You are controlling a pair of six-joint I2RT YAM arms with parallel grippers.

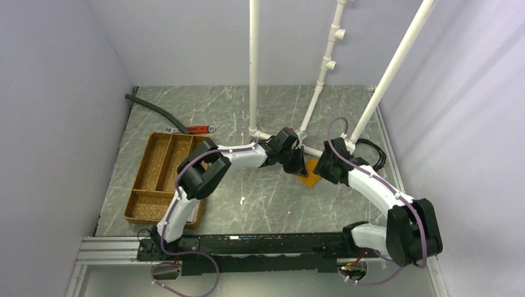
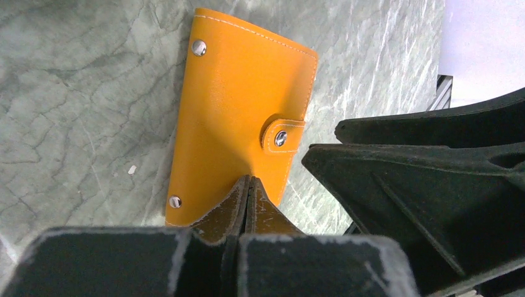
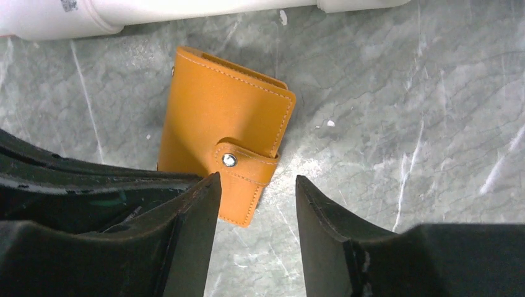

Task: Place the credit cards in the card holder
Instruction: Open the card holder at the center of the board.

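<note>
card holder (image 1: 309, 176) mid-frame on desk (image 1: 260, 198), snapped shut, mostly hidden up top | left tool (image 2: 249, 184) pressed together, tips over its lower edge, contact unclear | right tool (image 3: 255, 185) spread, just beside it

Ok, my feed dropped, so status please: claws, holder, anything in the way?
Left claw shut, tips on holder. Right claw open beside its snap. Holder closed, no cards in view. Pipe close behind.

Card holder (image 2: 235, 111): orange, leather-like, smooth, soft sheen, pale stitching; snap studs shiny metal. Table (image 2: 74, 93): grey marbled, matt, scratched. Left gripper (image 2: 247, 189): matt black, scuffed. Pipe (image 3: 186, 9), top of frame: smooth white plastic. Tray (image 1: 137, 179): brown woven.
</note>
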